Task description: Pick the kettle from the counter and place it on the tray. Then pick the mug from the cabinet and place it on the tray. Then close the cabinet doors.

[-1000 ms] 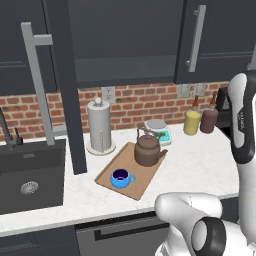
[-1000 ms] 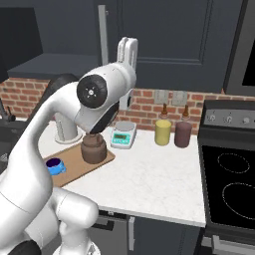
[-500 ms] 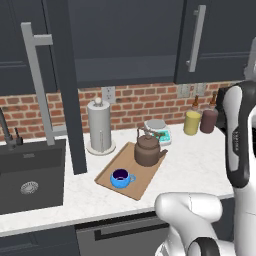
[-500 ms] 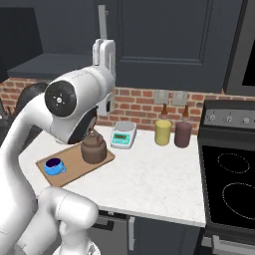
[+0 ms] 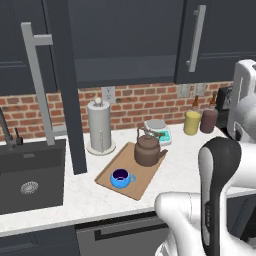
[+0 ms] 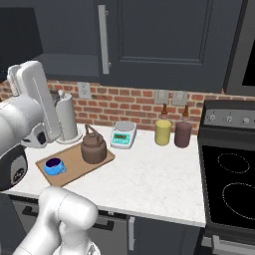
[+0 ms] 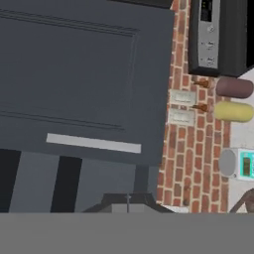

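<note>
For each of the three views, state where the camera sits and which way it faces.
Left base view: behind-left of the arm, facing the counter; white arm at lower right.
Right base view: behind-right, same counter, stove at right; white arm at left.
Hand view: on the hand, rolled sideways, facing the right cabinet door and its bar handle.
Shared: both base views show the kettle and mug on the tray.

Open cabinet door [image 5: 57, 95] over counter [image 5: 190, 165]
</note>
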Tool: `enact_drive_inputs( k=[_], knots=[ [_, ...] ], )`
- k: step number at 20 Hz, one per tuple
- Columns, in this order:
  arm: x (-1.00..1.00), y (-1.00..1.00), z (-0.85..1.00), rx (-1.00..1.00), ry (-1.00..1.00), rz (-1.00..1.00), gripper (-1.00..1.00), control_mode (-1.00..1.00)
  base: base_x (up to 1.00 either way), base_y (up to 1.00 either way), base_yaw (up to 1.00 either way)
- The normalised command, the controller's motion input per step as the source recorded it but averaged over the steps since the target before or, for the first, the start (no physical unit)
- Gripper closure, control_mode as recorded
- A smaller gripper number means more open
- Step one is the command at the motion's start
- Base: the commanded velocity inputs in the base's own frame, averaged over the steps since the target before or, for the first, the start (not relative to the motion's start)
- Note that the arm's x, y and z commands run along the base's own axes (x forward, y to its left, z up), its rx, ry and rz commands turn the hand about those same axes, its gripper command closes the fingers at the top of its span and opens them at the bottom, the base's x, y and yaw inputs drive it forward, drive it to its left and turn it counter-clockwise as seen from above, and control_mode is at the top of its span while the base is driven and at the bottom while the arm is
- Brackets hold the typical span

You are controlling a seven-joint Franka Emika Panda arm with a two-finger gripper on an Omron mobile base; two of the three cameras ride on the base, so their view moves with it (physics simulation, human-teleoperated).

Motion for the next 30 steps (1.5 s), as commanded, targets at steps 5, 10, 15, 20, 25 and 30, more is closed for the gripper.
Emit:
enact_drive_inputs(
  k=[5, 10, 15, 20, 25, 30],
  knots=[
    [-0.96, 1.0, -0.06, -0.07, -0.01, 0.0, 1.0, -1.0, 0.0, 0.0, 0.0],
    [-0.36, 0.88, -0.07, -0.05, 0.0, 0.0, 1.0, -1.0, 0.0, 0.0, 0.0],
    [-0.03, 0.62, -0.07, -0.04, 0.0, 0.0, 1.0, -1.0, 0.0, 0.0, 0.0],
    [0.0, 0.66, -0.18, -0.03, 0.0, 0.0, 1.0, -1.0, 0.0, 0.0, 0.0],
    [0.0, 0.55, -0.28, -0.04, 0.0, 0.0, 1.0, -1.0, 0.0, 0.0, 0.0],
    [0.0, 0.36, -0.24, -0.04, -0.04, 0.0, 1.0, -1.0, 0.0, 0.0, 0.0]
  ],
)
